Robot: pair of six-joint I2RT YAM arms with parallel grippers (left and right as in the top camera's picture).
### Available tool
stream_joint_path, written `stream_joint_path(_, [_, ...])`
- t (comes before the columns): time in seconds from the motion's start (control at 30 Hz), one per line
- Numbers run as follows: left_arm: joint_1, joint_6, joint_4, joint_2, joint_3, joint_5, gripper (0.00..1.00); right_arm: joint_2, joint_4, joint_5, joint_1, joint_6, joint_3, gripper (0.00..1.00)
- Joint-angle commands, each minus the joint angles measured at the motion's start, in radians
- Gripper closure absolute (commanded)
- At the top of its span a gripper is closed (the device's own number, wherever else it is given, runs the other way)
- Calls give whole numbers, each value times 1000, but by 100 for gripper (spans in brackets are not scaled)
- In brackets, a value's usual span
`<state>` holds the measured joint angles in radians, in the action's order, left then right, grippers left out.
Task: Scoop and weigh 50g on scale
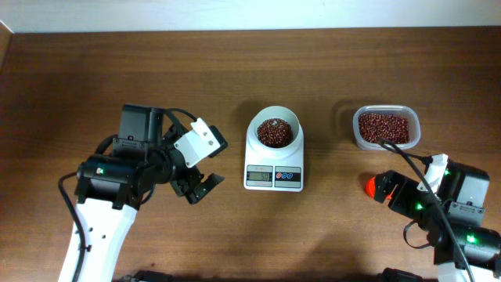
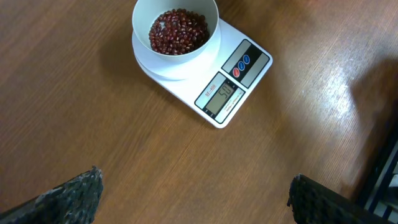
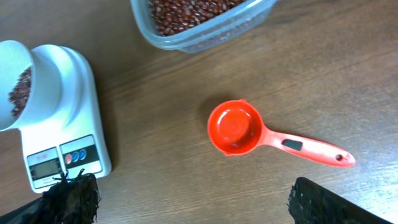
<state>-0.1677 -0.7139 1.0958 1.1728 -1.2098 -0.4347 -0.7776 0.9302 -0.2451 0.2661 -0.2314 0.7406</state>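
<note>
Jaws both stand wide, empty; overhead, right arm (image 1: 462,205) hides most of scoop (image 1: 372,186).

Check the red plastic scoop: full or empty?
Empty. The red plastic scoop lies bowl-up on the wooden table, its inside bare.

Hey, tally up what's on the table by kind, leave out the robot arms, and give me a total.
Scale: 1
Bowl: 1
Tub: 1
Scoop: 1
Total: 4
</note>
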Motion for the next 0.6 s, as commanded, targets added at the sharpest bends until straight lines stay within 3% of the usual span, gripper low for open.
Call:
stream_joint_path(0.0, [5,9,-2,2,-16,-14,1,52,-3,-43,3,22,17,1])
stream_joint_path(0.37, [5,9,-2,2,-16,-14,1,380,-8,-44,3,-39,-43,1])
stream_joint_path(0.57, [5,9,-2,2,-16,-14,1,529,-112,-59,-18,-66,-140,1])
